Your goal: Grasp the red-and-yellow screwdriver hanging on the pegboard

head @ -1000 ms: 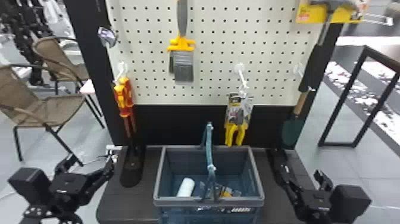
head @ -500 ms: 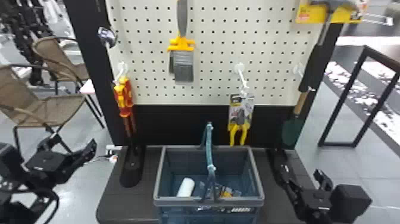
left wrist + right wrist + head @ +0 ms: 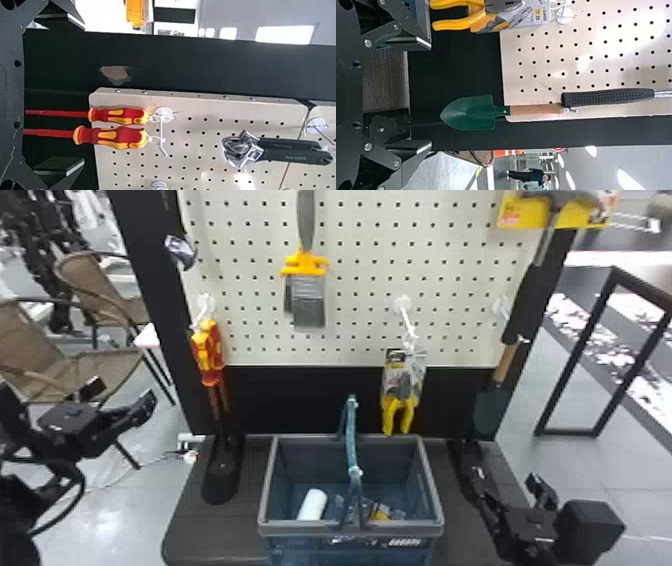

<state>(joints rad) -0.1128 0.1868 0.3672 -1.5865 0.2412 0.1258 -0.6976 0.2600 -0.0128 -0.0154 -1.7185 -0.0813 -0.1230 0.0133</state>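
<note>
Two red-and-yellow screwdrivers (image 3: 207,350) hang side by side on a white hook at the pegboard's (image 3: 400,250) left edge, shafts pointing down. In the left wrist view they are straight ahead (image 3: 115,126), handles toward the hook. My left gripper (image 3: 125,400) is out to the left of the table, lower than the screwdrivers and apart from them, with its jaws open (image 3: 75,93) and nothing between them. My right gripper (image 3: 505,485) is parked low at the table's right end, open (image 3: 421,93) and empty.
A grey basket (image 3: 265,490) with an upright handle stands mid-table, holding a white roll. On the board hang a paintbrush (image 3: 305,290), yellow pliers (image 3: 400,390), a green trowel (image 3: 487,410), a hammer (image 3: 609,97) and a wrench (image 3: 273,148). Chairs (image 3: 75,355) stand on the left.
My left arm has swung out left from beside the table and risen, bringing its gripper closer to the screwdrivers' height. The right arm has stayed put.
</note>
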